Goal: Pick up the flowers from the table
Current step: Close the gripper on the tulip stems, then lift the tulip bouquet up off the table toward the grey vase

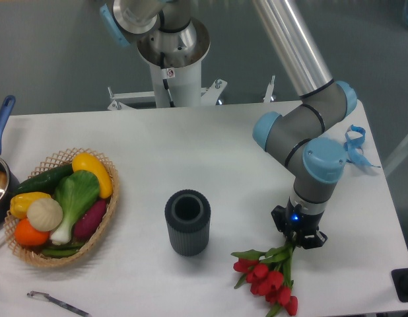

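The flowers point(269, 279), a bunch of red tulips with green leaves and stems, lie on the white table point(224, 152) near its front right edge, heads toward the front. My gripper point(297, 240) points down over the stem end of the bunch, right at the stems. The fingers are closed on the stems, but I cannot tell whether the stem end is lifted off the table.
A dark grey ribbed cylindrical vase point(188, 222) stands upright left of the flowers. A wicker basket point(102, 228) of vegetables sits at the left. A pot with a blue handle point(2, 132) is at the far left edge. A metal tool point(55, 302) lies at the front left.
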Controlling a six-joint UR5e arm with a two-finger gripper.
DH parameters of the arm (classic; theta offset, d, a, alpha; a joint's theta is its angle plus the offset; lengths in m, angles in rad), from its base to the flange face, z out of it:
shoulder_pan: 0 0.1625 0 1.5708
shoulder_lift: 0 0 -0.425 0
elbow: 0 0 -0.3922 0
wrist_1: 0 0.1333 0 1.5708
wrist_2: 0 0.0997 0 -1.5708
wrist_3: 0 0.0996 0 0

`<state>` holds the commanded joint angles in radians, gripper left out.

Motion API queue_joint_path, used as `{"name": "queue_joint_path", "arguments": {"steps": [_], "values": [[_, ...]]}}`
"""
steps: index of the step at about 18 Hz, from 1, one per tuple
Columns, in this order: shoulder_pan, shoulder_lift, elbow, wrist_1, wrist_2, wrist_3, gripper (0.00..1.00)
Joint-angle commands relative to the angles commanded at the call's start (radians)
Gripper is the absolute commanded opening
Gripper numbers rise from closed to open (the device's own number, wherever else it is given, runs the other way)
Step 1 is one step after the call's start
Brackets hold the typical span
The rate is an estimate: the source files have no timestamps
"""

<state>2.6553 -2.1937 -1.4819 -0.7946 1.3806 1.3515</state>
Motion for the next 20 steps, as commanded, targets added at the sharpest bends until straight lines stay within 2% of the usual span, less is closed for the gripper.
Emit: {"name": "queue_joint_path", "arguments": {"steps": [2, 4, 10, 13, 17, 20], "values": [[-0.002, 0.031, 0.012, 0.0, -0.012, -0.021, 0.19], [0.003, 0.067, 0.031, 0.0, -0.104, -0.072, 0.19], [0.02, 0.175, 0.031, 0.0, -0.374, -0.187, 0.19], [0.018, 0.209, 0.029, 0.0, -0.494, -0.235, 0.2], [0.018, 0.244, 0.022, 0.0, -0.733, -0.322, 0.2], [0.018, 0.244, 0.012, 0.0, -0.816, -0.376, 0.2]]}}
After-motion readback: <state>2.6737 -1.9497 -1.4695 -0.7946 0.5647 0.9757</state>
